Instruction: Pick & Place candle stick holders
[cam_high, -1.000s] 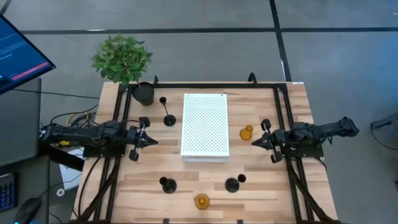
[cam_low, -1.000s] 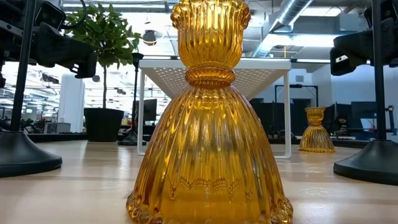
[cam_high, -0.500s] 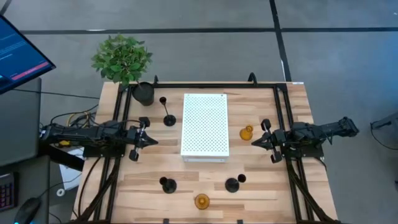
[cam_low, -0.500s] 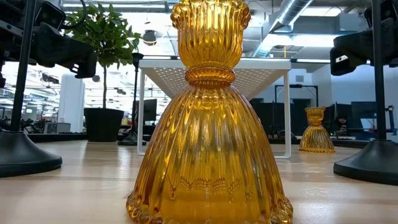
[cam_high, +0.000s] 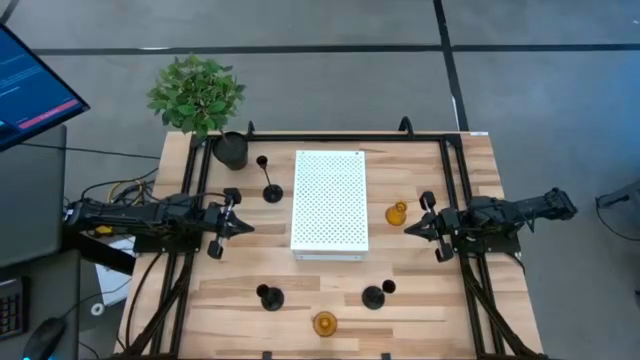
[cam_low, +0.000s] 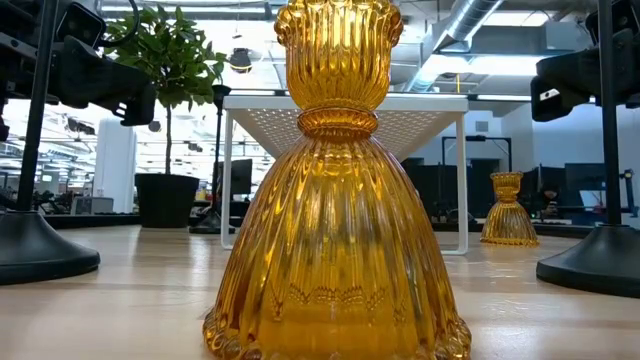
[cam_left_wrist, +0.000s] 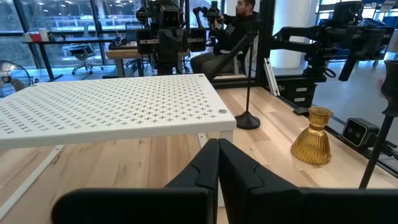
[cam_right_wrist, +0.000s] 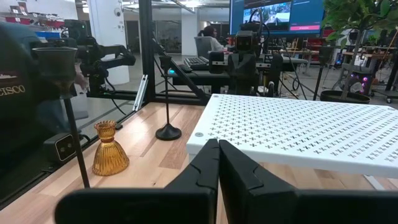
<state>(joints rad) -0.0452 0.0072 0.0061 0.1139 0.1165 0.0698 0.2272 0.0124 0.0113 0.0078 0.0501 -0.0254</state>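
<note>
Five holders stand on the table (cam_high: 420, 300) around a white perforated stand (cam_high: 329, 200). Two are ribbed amber glass, bell-shaped with a fluted cup: one (cam_high: 324, 323) at the near edge, one (cam_high: 396, 213) just right of the stand. Three are black with round bases: one thin-stemmed (cam_high: 271, 190) (cam_high: 263, 161) left of the stand near the plant pot (cam_high: 231, 149), two (cam_high: 270, 297) (cam_high: 374, 296) toward the near edge. The left gripper (cam_high: 243, 226) and right gripper (cam_high: 410, 229) hover at mid-table either side of the stand, fingers closed together, holding nothing
</note>
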